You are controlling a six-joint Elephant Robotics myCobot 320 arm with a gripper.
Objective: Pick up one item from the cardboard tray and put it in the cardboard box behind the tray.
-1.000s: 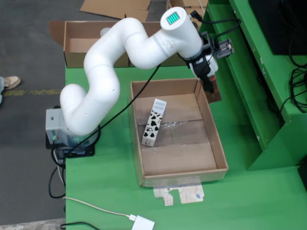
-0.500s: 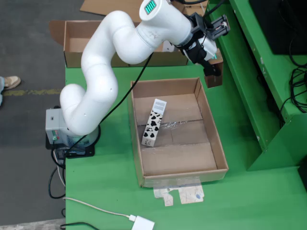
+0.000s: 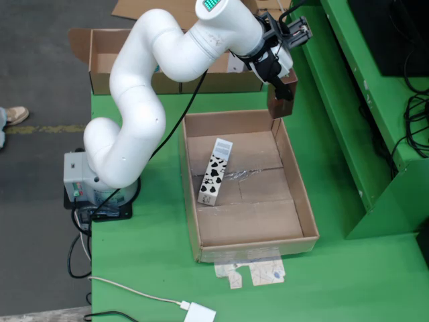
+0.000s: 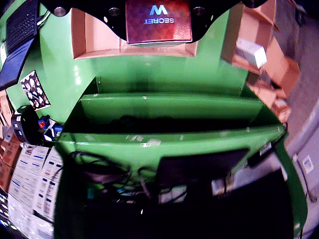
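From above, my gripper [image 3: 281, 86] hangs over the far right corner of the cardboard tray [image 3: 305, 194], shut on a small brown-red box [image 3: 282, 102]. The view that rides on the gripper shows this box [image 4: 158, 22] at its top edge, printed "W SECRET", between dark gripper parts. A cow-patterned carton [image 3: 214, 171] lies tilted on the tray floor, left of centre. The cardboard box [image 3: 107, 62] behind the tray stands open, mostly hidden by my arm, with a white item [image 3: 233, 64] at its right end.
A green shelf unit [image 3: 375, 134] with dark cables [image 3: 417, 124] runs along the right of the overhead view and fills the gripper view [image 4: 169, 107]. A torn cardboard scrap [image 3: 251, 274] and a white adapter [image 3: 200, 313] lie near the table's front. A shoe [image 3: 13, 115] shows at the left.
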